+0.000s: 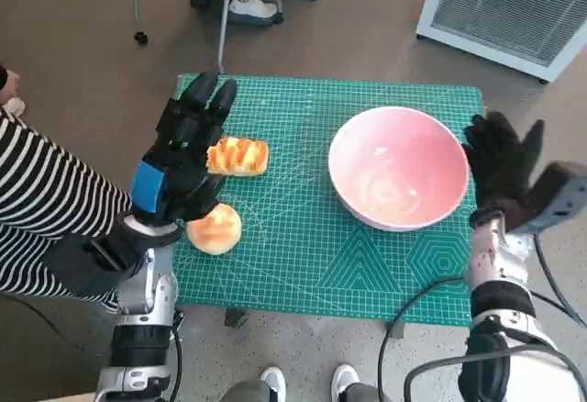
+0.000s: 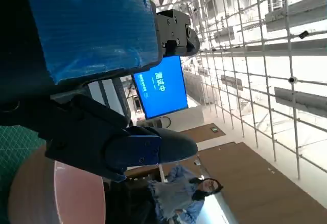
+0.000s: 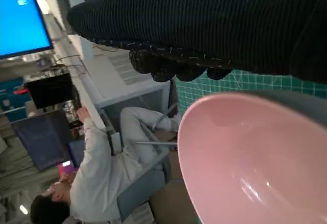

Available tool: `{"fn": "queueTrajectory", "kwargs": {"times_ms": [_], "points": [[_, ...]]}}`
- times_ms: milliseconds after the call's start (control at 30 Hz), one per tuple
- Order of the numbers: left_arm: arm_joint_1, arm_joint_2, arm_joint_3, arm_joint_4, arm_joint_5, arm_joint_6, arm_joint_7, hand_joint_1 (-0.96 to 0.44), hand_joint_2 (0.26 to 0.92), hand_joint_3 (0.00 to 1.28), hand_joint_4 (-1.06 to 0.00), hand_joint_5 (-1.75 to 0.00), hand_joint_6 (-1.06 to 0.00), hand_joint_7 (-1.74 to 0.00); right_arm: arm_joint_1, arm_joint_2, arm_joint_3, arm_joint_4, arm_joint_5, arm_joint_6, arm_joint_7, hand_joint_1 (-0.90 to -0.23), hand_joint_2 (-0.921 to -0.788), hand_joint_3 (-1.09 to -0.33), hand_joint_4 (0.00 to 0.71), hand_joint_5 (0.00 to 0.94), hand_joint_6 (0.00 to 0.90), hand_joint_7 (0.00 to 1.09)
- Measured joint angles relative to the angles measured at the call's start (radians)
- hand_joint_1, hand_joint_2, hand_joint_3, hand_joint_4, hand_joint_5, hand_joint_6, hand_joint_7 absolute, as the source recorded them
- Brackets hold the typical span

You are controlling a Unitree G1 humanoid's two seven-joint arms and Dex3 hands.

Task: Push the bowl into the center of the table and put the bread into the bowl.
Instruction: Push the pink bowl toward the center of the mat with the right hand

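A pink bowl (image 1: 398, 166) stands empty on the right half of the green mat (image 1: 312, 237). My right hand (image 1: 503, 159) is beside its right rim with the fingers spread, touching or nearly touching it; the right wrist view shows the bowl (image 3: 250, 162) just under the glove (image 3: 204, 24). Two pieces of bread lie on the left half: a glazed loaf (image 1: 238, 156) and a round bun (image 1: 215, 228). My left hand (image 1: 183, 150) hovers open above and left of them, holding nothing. The bowl's rim (image 2: 56, 193) shows in the left wrist view under the black fingers (image 2: 102, 142).
A person in a striped sleeve (image 1: 46, 218) sits at the left of the table. Chair legs (image 1: 220, 7) and a white unit (image 1: 514, 7) stand beyond the far edge. Shoes (image 1: 312, 384) show at the near edge. People are seen in both wrist views.
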Motion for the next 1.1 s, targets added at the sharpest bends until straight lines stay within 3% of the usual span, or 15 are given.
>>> {"fn": "queueTrajectory", "kwargs": {"times_ms": [333, 467, 667, 867, 1100], "points": [[0.014, 0.01, 0.003, -0.023, 0.001, 0.002, 0.002, -0.66, 0.921, 0.36, -0.13, -0.06, 0.0, -0.41, -0.042, 0.068, -0.028, 0.004, 0.02, 0.037, 0.004, -0.685, -0.921, -0.814, 0.101, 0.002, 0.141, 0.23], [0.024, 0.015, 0.006, -0.028, 0.001, 0.002, 0.006, -0.66, 0.921, 0.35, -0.13, -0.05, 0.0, -0.41, -0.049, 0.091, -0.038, 0.004, 0.034, 0.044, 0.004, -0.692, -0.921, -0.781, 0.08, 0.0, 0.139, 0.22], [0.039, 0.023, 0.007, -0.032, 0.001, 0.003, 0.013, -0.66, 0.921, 0.35, -0.13, -0.05, -0.01, -0.41, -0.053, 0.123, -0.033, 0.005, 0.037, 0.045, 0.004, -0.715, -0.921, -0.794, 0.056, 0.0, 0.127, 0.2], [0.052, 0.025, 0.006, -0.054, 0.001, 0.003, 0.023, -0.66, 0.921, 0.37, -0.14, -0.04, -0.01, -0.41, -0.059, 0.139, -0.026, 0.007, 0.036, 0.054, 0.004, -0.695, -0.921, -0.829, 0.063, 0.005, 0.14, 0.2], [0.057, 0.025, 0.004, -0.062, 0.003, 0.003, 0.034, -0.66, 0.921, 0.38, -0.14, -0.03, -0.01, -0.41, -0.075, 0.17, -0.04, 0.01, 0.045, 0.072, -0.011, -0.68, -0.921, -0.77, 0.123, 0.023, 0.21, 0.21]]}}
